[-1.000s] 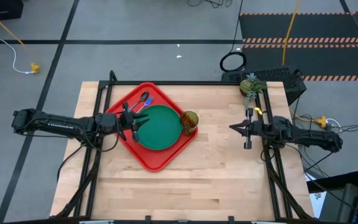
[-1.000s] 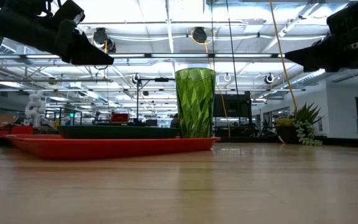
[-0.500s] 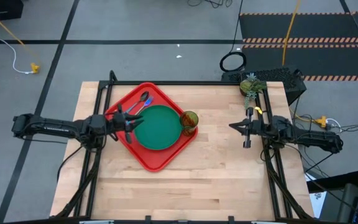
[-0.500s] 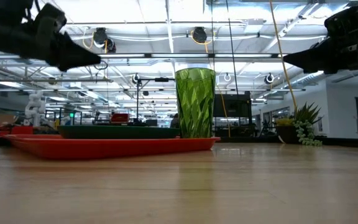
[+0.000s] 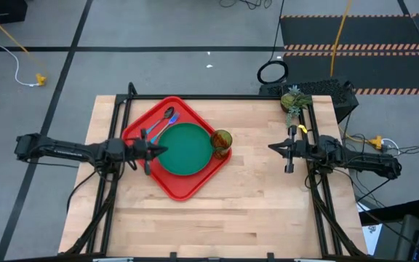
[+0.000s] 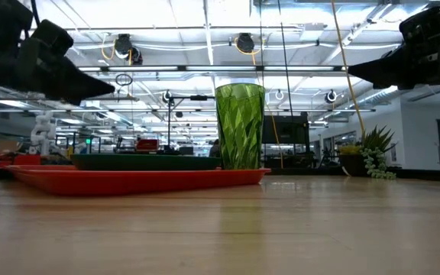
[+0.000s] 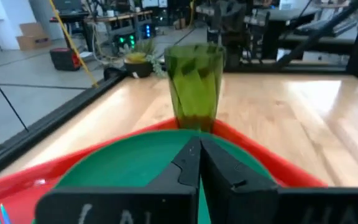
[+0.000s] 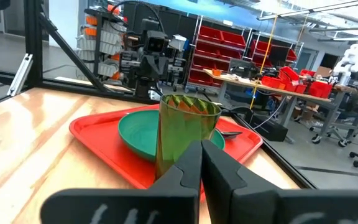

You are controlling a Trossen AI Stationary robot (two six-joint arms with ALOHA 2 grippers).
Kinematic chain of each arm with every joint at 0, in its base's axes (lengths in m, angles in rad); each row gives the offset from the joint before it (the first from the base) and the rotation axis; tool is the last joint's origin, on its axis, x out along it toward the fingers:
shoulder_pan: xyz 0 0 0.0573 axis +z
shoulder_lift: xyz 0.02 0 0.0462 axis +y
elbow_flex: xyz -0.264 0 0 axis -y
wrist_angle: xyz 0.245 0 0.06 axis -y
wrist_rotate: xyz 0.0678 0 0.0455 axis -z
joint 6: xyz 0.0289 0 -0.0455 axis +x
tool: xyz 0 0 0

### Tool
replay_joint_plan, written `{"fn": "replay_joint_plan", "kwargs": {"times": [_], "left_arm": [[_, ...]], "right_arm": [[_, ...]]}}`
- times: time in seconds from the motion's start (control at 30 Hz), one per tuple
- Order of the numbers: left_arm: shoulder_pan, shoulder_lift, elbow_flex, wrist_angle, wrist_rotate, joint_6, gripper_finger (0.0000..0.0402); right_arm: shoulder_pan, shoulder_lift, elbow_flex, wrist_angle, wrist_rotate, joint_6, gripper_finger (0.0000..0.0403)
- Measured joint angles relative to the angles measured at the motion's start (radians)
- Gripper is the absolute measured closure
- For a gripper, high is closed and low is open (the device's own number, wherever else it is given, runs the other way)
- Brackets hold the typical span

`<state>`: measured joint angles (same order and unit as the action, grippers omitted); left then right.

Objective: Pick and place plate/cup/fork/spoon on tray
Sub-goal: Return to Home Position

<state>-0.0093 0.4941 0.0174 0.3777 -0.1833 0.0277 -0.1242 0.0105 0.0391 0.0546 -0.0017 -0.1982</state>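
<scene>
The red tray (image 5: 167,182) lies on the table's left half, turned like a diamond. On it lie the dark-green plate (image 5: 185,149), the spoon (image 5: 169,114) and the fork (image 5: 156,131), side by side near its far corner. The olive-green cup (image 5: 221,140) stands upright in the tray's right corner. My left gripper (image 5: 163,151) is shut and empty, above the plate's left edge (image 7: 129,171). My right gripper (image 5: 271,148) is shut and empty, above bare table right of the cup (image 8: 185,134).
A small potted plant (image 5: 293,100) stands at the table's far right corner, beside the right arm. Black frame rails run along the table's left, right and far edges. Bare wood lies between the tray and the right gripper and along the near half.
My left gripper has drawn back from over the spoon and fork toward the table's near edge, sunk a little, and shut its fingers, holding nothing. The spoon and fork stay lying on the tray.
</scene>
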Motion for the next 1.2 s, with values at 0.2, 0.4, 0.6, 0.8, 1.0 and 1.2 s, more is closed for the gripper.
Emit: {"fn": "replay_joint_plan", "kwargs": {"times": [0.2, 0.4, 0.6, 0.8, 1.0, 1.2], "left_arm": [[0.0, -0.007, -0.008, -0.024, 0.016, 0.024, 0.0396], [0.0, -0.097, -0.008, -0.062, 0.035, 0.038, 0.0391], [0.0, -0.24, -0.008, -0.128, 0.036, 0.049, 0.0392], [0.0, -0.373, -0.007, -0.227, 0.037, 0.069, 0.0393], [0.0, -0.48, -0.006, -0.341, 0.031, 0.067, 0.039], [0.001, -0.492, -0.005, -0.346, 0.048, 0.065, 0.0395]], "right_arm": [[0.0, 0.0, 0.0, 0.001, 0.0, 0.0, 0.0403], [0.0, 0.0, 0.0, 0.001, 0.0, 0.0, 0.0403], [0.0, 0.0, 0.0, 0.001, 0.0, 0.0, 0.0403], [0.0, 0.0, 0.0, 0.001, 0.0, 0.0, 0.0403], [0.0, 0.0, 0.0, 0.001, 0.0, 0.0, 0.0403], [0.0, 0.0, 0.0, 0.001, 0.0, 0.0, 0.0403]]}}
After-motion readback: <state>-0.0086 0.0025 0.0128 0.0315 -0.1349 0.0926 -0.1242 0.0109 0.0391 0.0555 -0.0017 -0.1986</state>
